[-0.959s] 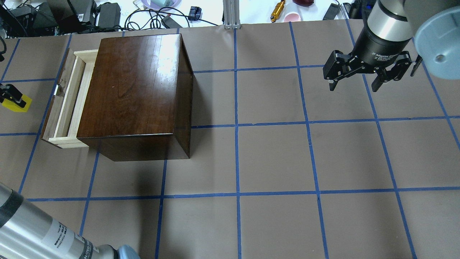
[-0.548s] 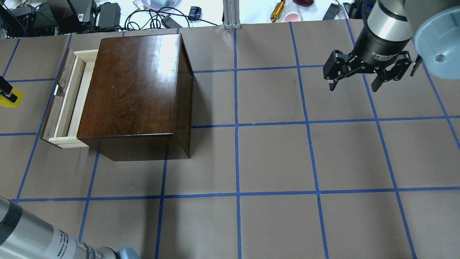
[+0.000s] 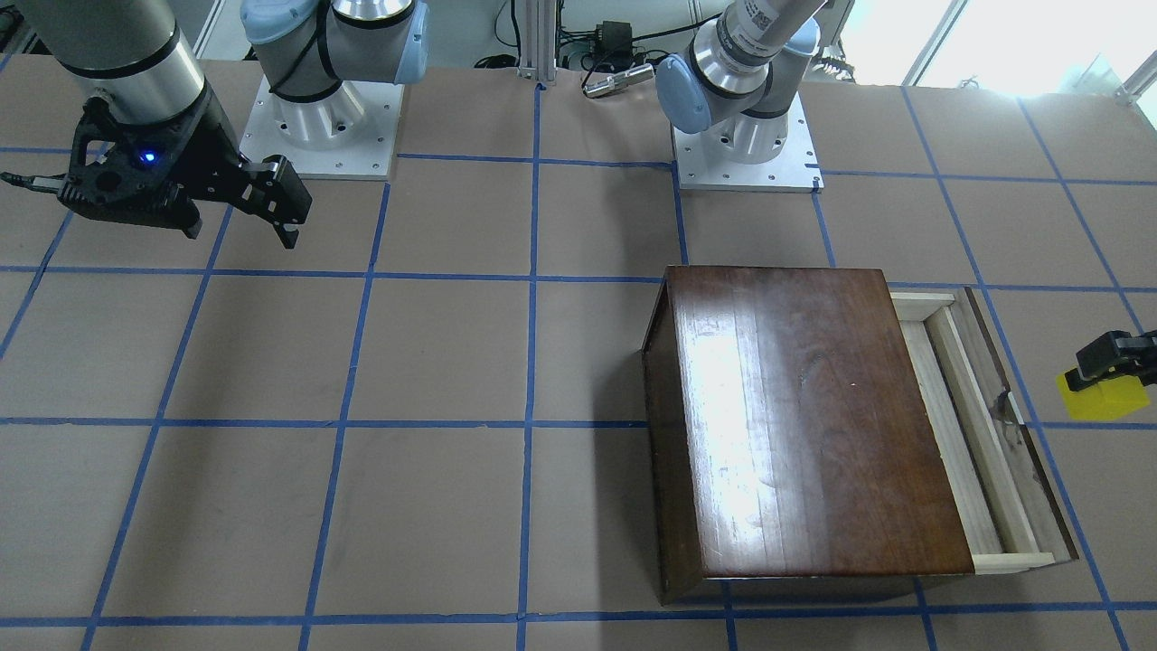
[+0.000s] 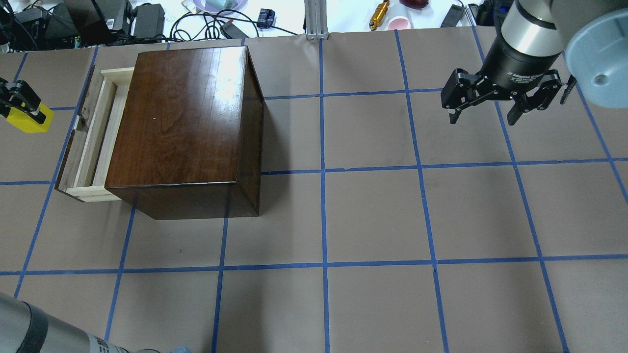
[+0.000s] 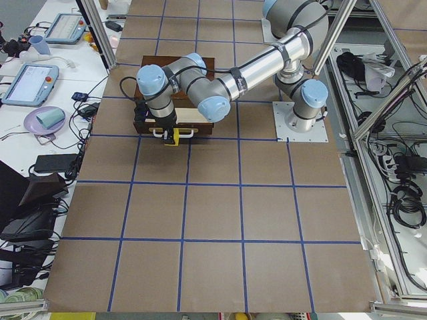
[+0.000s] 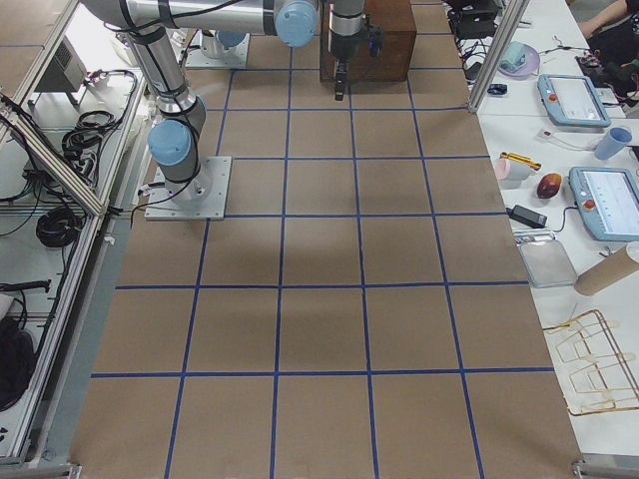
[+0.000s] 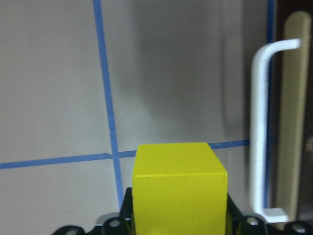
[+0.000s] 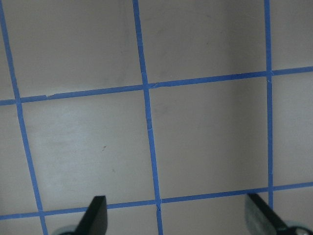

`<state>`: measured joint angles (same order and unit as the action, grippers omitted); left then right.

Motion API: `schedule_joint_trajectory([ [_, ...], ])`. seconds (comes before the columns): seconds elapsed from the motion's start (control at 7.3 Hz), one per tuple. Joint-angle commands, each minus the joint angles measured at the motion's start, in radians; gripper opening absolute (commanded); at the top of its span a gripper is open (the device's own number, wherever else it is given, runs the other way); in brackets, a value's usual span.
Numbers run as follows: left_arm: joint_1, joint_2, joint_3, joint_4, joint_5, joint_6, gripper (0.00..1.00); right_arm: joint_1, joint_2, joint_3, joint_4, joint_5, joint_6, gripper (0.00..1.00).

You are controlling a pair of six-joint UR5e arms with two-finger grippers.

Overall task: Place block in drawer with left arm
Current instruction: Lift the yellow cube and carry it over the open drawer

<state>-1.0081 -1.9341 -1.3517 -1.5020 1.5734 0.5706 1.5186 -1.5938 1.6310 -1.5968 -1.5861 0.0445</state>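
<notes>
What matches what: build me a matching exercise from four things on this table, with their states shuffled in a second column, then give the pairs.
Things
1. block
2. drawer
3. right gripper
4. box

States
A. jaws apart, holding nothing
B. shiny dark top
C. pulled partly out
D. clamped in the left gripper

Pairs: 1-D, 2-C, 3-A, 4-B

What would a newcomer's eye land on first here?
The glossy dark-brown box on the robot's left side of the table, its pale drawer pulled partly out. Just outside the drawer front, the left gripper grips a bright yellow block. The right gripper hangs open above the table, well away on the other side.
</notes>
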Motion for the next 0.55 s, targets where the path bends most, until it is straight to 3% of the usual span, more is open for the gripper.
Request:
schedule_joint_trajectory([
  [0.0, -0.091, 0.047, -0.03, -0.004, -0.009, -0.136, 0.24, 0.0, 0.0, 0.0, 0.0, 0.0, 0.0, 1.0],
  [0.41, -0.148, 0.049, -0.056, -0.001, -0.07, -0.209, 0.23, 0.0, 0.0, 0.0, 0.0, 0.0, 0.0, 1.0],
])
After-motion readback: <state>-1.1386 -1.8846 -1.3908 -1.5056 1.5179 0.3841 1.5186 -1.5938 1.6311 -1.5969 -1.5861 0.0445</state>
